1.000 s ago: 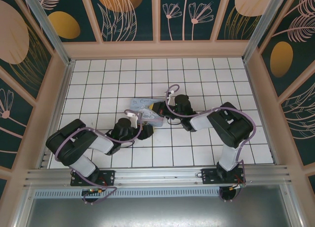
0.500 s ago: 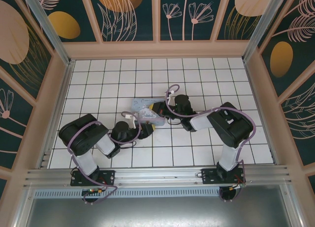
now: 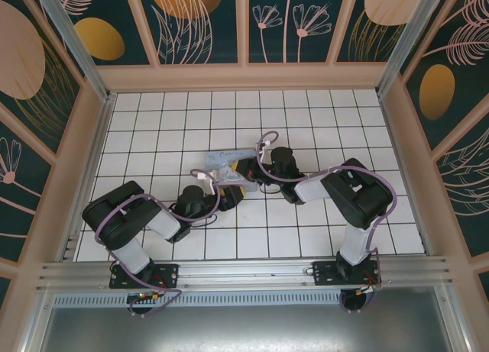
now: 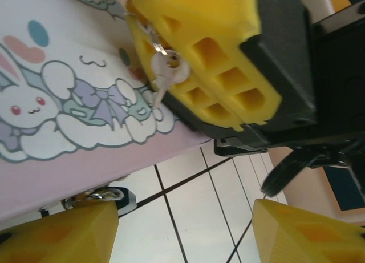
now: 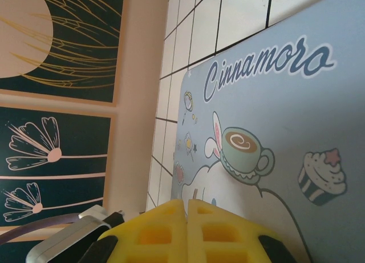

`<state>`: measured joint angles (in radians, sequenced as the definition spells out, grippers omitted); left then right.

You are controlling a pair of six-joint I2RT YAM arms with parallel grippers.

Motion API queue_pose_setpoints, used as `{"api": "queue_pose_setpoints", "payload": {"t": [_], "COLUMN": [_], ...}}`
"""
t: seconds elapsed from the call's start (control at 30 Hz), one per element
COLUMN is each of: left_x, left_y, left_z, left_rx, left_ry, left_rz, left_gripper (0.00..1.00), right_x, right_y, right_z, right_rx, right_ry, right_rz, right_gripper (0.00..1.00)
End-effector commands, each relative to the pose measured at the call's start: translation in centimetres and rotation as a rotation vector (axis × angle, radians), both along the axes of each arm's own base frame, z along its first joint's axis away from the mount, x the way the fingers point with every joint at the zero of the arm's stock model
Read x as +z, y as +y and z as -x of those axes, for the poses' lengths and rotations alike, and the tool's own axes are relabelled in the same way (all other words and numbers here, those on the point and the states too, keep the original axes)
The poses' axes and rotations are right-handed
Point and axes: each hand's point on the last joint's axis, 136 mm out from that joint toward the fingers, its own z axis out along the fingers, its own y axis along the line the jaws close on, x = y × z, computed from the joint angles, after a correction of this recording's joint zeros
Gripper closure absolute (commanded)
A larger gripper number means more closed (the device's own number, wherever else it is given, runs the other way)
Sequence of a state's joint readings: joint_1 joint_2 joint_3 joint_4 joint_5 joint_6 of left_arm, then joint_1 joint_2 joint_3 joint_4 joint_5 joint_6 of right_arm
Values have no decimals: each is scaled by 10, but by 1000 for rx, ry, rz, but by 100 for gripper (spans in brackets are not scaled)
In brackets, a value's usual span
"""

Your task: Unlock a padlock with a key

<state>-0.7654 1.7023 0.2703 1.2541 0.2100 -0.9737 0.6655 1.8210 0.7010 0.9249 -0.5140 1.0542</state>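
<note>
Padlock point(image 4: 97, 195) hangs right against the tin's side edge, partly hidden by it. It is just past one fingertip point(image 4: 63, 234) of my left claw point(image 4: 185, 234); contact or not, can't tell. Left claw is spread wide with nothing in it, bare tile between the tips.

Right claw point(image 5: 188, 217) is closed to a hairline seam. It pinches the key point(image 4: 162, 80) at its tips, blade free and angled down over the lid of the tin box point(image 4: 68, 120), key ring alongside.

The tin's pink side edge runs diagonally across the left wrist view, padlock on the near side of it.

From above, the tin sits mid-table between both claws, left claw at its near side and right claw at its right. Open tile floor point(image 3: 306, 123) runs from the tin to the back wall point(image 3: 244, 77) and out to both sides. Both elbows sit back near the front rail point(image 3: 244, 272).
</note>
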Motion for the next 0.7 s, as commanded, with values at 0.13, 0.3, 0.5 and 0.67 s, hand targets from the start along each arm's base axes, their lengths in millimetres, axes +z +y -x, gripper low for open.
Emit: {"api": "queue_pose_setpoints", "payload": {"t": [0.13,0.3,0.5,0.67], "left_x": [-35,-48,-55,-59], "left_y": [10,19,15,11], "left_z": [-2,-2,-8,-11], "left_rx": [62,95,103,106], "left_ry": [75,106,113,123], "left_rz": [-74,-117,-130,-128], "left_gripper": [32,31,30,33], "right_x": [-6,-7,-10,-10], "right_y": [4,5,4,5], "right_z": [1,0,0,1], "right_rx": [1,0,-1,0], "right_ry": [6,8,14,15], "right_rz": [4,8,12,11], "right_gripper": [100,100,100,100]}}
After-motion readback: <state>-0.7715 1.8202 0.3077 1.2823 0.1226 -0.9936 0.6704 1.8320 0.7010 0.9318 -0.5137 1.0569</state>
